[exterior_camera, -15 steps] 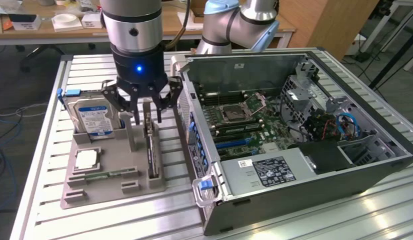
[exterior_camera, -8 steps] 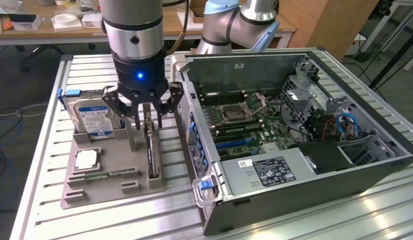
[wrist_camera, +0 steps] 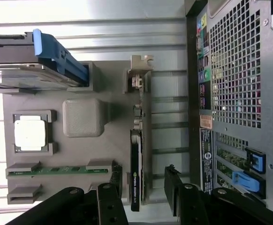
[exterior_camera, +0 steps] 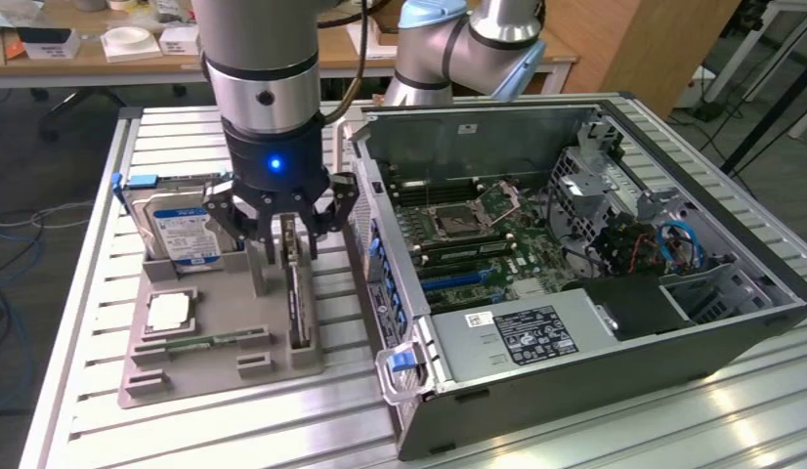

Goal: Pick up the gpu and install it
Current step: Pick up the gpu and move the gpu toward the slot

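Note:
The gpu (exterior_camera: 298, 298) is a thin dark card with a silver end bracket. It stands on its long edge in a slot of the grey holder tray (exterior_camera: 215, 376), on the side nearest the computer case. My gripper (exterior_camera: 290, 239) hangs just above its bracket end, open, with one finger on each side of the card and neither touching it. In the wrist view the gpu (wrist_camera: 136, 159) runs between the two black fingers (wrist_camera: 109, 197), and my gripper (wrist_camera: 143, 192) holds nothing.
The open computer case (exterior_camera: 716, 332) lies at the exterior view's right, its motherboard (exterior_camera: 488, 244) exposed. The tray also holds a hard drive (exterior_camera: 182, 233), a silver CPU (exterior_camera: 169, 311) and a green memory stick (exterior_camera: 201, 342). All rest on a slatted metal table (exterior_camera: 104, 225).

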Available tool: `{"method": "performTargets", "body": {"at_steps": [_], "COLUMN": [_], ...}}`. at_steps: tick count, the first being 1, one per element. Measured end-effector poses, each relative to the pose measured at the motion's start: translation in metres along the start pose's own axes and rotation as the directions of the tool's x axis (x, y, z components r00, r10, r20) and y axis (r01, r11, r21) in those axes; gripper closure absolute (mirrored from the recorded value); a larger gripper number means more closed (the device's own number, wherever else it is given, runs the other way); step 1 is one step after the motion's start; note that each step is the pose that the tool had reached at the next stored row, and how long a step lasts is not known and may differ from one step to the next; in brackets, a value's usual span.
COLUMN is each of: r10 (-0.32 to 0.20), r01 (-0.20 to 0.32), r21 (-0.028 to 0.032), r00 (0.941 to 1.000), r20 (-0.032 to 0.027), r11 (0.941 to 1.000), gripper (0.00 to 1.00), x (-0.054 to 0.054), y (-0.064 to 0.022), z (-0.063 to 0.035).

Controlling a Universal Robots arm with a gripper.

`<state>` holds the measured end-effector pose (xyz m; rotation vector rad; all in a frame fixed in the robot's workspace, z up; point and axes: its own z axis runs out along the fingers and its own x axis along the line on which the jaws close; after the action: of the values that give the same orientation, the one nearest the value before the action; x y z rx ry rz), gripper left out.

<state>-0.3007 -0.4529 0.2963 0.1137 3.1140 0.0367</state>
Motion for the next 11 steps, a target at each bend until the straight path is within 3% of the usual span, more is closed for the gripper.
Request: {"method": "performTargets", "body": {"at_steps": [11], "r10": [0.000], "r01": [0.000], "r21": [0.0025], "r00": [1.0000], "r20": [0.0002], "r11": [1.0000], "gripper": [0.51], "x": [0.0001], "y": [-0.0001], "z": [0.0041]}}
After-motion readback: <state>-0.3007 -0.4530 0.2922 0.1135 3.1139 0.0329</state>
